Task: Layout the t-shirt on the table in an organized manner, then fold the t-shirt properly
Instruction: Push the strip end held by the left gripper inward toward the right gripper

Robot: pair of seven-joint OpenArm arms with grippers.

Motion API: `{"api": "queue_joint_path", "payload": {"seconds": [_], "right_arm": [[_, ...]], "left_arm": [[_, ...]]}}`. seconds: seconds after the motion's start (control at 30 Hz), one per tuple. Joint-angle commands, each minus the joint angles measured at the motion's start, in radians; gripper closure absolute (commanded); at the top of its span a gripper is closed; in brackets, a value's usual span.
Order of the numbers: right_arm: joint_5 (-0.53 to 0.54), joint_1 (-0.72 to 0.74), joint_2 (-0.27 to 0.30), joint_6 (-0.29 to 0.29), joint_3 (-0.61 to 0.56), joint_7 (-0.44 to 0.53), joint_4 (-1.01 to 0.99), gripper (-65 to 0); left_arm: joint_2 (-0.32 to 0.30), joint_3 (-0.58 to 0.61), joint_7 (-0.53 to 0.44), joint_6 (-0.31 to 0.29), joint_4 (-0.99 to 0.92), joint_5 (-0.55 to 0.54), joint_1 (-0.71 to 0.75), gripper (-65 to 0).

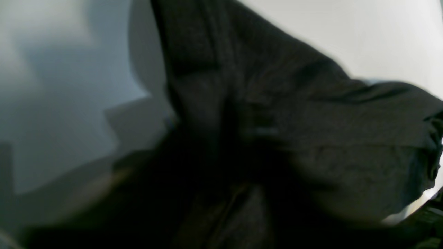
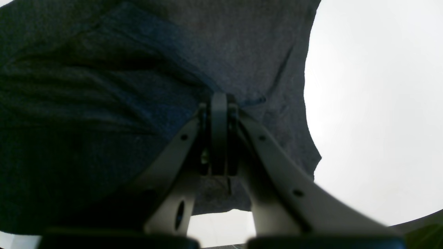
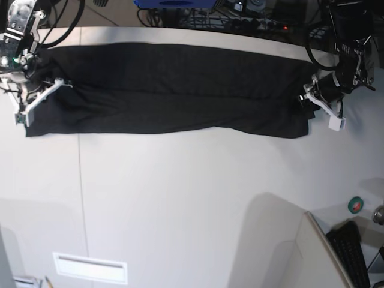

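The black t-shirt (image 3: pixel 174 90) lies stretched into a long, creased band across the far part of the white table (image 3: pixel 180 192). My right gripper (image 3: pixel 60 84) is at its left end. In the right wrist view its fingers (image 2: pixel 218 103) are shut on a fold of the t-shirt (image 2: pixel 104 86). My left gripper (image 3: pixel 308 95) is at the shirt's right end. The left wrist view is blurred and filled with bunched t-shirt (image 1: pixel 277 103) close to the lens; its fingers do not show there.
A thin dark seam (image 3: pixel 80 192) runs down the table on the left. A green tape roll (image 3: pixel 356 205) and a keyboard (image 3: pixel 351 255) sit at the right front. A pale panel (image 3: pixel 276 240) stands near the front edge. Cables (image 3: pixel 240 18) lie behind the table.
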Motion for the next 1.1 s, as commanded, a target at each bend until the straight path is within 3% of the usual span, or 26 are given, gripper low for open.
{"api": "queue_joint_path", "payload": {"seconds": [0.0,0.1,0.27,0.4,0.57,0.77,0.9,1.07], "right_arm": [[0.005,0.004,0.009,0.001,0.002,0.015,0.017,0.0],[0.005,0.004,0.009,0.001,0.002,0.012,0.017,0.0],[0.005,0.002,0.009,0.001,0.002,0.010,0.018,0.0],[0.005,0.002,0.009,0.001,0.002,0.009,0.021,0.0],[0.007,0.002,0.009,0.001,0.002,0.009,0.023,0.0],[0.007,0.004,0.009,0.001,0.002,0.009,0.018,0.0],[0.007,0.008,0.009,0.001,0.002,0.009,0.018,0.0],[0.007,0.008,0.009,0.001,0.002,0.009,0.018,0.0]], "left_arm": [[-0.012,-0.006,0.031,0.009,0.002,0.024,-0.001,0.0],[-0.018,-0.010,-0.020,0.009,0.008,0.024,-0.009,0.0],[-0.087,-0.008,-0.175,0.011,0.008,0.024,-0.015,0.0],[-0.142,0.003,-0.218,0.085,0.065,0.024,-0.003,0.0],[-0.137,0.003,-0.216,0.135,0.304,0.024,0.114,0.0],[-0.101,0.081,-0.215,0.321,0.622,0.024,0.261,0.0],[-0.099,0.253,-0.215,0.439,0.737,0.024,0.274,0.0],[-0.097,0.474,-0.215,0.533,0.757,0.022,0.212,0.0]]}}
